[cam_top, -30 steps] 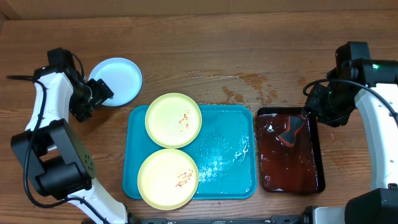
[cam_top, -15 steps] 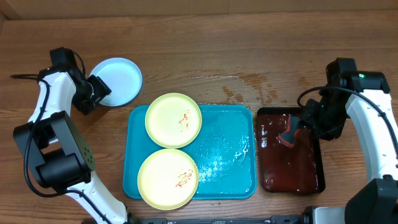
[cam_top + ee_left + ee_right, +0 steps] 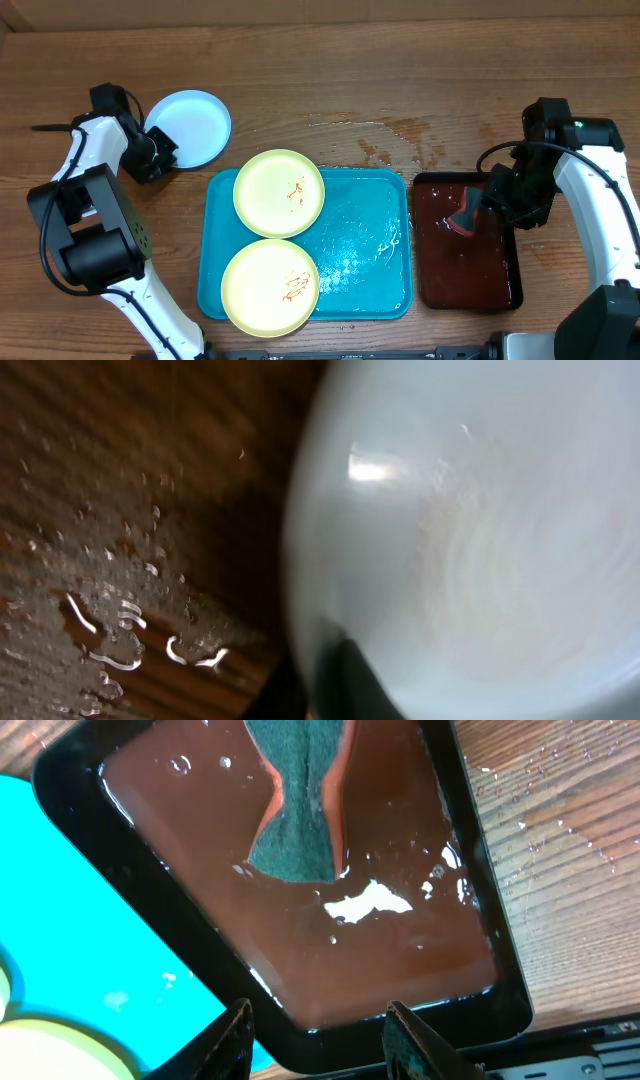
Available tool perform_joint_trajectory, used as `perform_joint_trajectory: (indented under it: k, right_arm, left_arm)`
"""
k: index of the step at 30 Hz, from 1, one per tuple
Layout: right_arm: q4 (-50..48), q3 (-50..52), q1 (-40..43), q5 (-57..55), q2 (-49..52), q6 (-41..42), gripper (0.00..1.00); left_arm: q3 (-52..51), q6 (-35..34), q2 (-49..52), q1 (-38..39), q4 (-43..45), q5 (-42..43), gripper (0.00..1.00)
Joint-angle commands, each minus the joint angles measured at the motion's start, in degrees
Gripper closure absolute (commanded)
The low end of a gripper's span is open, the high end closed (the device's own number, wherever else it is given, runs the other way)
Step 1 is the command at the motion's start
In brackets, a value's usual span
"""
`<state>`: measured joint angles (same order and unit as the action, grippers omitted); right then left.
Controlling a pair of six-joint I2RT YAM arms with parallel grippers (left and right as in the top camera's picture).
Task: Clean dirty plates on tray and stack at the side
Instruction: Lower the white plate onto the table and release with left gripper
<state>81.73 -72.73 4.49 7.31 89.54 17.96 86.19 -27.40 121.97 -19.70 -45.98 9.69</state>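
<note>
A light mint-blue plate (image 3: 190, 127) lies on the wood at the upper left, off the tray. My left gripper (image 3: 159, 156) is at its left rim. In the left wrist view the plate (image 3: 480, 530) fills the right half of the frame and a dark finger (image 3: 348, 678) lies over its edge, so the gripper is shut on the rim. Two pale yellow-green dirty plates (image 3: 279, 192) (image 3: 270, 287) with reddish smears sit on the left half of the turquoise tray (image 3: 365, 250). My right gripper (image 3: 320, 1045) hangs open and empty over the dark red-brown tray (image 3: 400, 970).
An orange sponge with a green face (image 3: 467, 212) (image 3: 300, 810) lies in brownish water in the dark tray (image 3: 470, 265). Water is spilled on the wood behind the trays (image 3: 400, 135) and beside the mint-blue plate (image 3: 110, 620). The turquoise tray's surface is wet.
My left gripper has shut at the mint-blue plate's rim, and the plate has shifted slightly. The right arm has moved down and left, closer over the sponge.
</note>
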Motion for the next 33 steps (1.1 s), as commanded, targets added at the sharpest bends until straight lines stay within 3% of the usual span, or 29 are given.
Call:
perform_joint_trajectory:
  k: [1, 6, 22, 33]
  right_arm:
    - [-0.09, 0.09, -0.09, 0.44, -0.46, -0.50, 0.56]
    - [-0.07, 0.09, -0.09, 0.44, -0.46, -3.19, 0.56]
    - [-0.50, 0.09, -0.09, 0.46, -0.46, -3.67, 0.55]
    - [-0.68, 0.09, -0.09, 0.46, -0.46, -3.65, 0.55]
  left_arm:
    - [-0.33, -0.17, 2.84, 0.11, -1.36, -2.99, 0.95]
    - [-0.26, -0.50, 2.67, -1.05, -3.82, -8.90, 0.96]
    - [-0.26, -4.20, 0.13, -17.86, -11.89, -9.05, 0.96]
    - [-0.26, -0.87, 0.13, -16.26, -12.79, -9.90, 0.96]
